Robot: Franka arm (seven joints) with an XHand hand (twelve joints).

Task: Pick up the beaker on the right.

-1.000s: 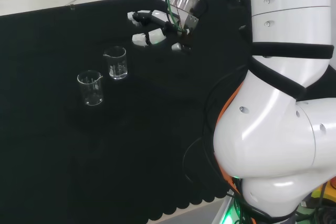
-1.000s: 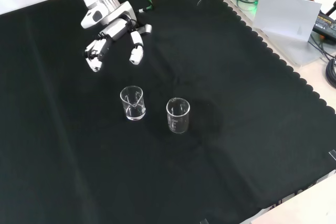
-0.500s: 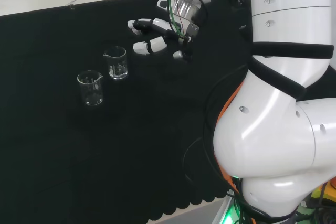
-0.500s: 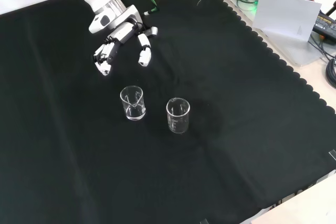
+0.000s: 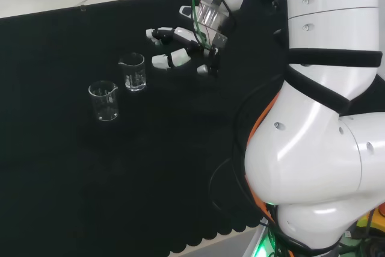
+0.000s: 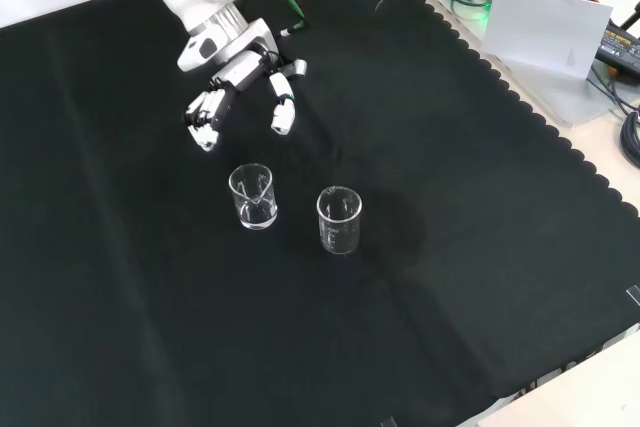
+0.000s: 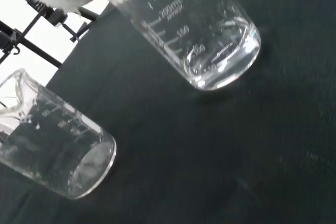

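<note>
Your hand (image 6: pixel 240 82) hovers with fingers spread and holds nothing, poised just short of the near beaker (image 5: pixel 132 71) (the right one in head view), presumably lining up a side grasp. The second beaker (image 5: pixel 104 100) stands close beside it; watch clearance there. Black cloth (image 6: pixel 450 247) around is otherwise bare.

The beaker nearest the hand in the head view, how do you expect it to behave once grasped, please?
The beaker is clear and smooth-walled, so probably slippery and breakable. It looks to hold a little clear liquid, so likely a bit heavier than empty. Upright and taller than wide, it could tip if the open hand nudges its rim.
</note>
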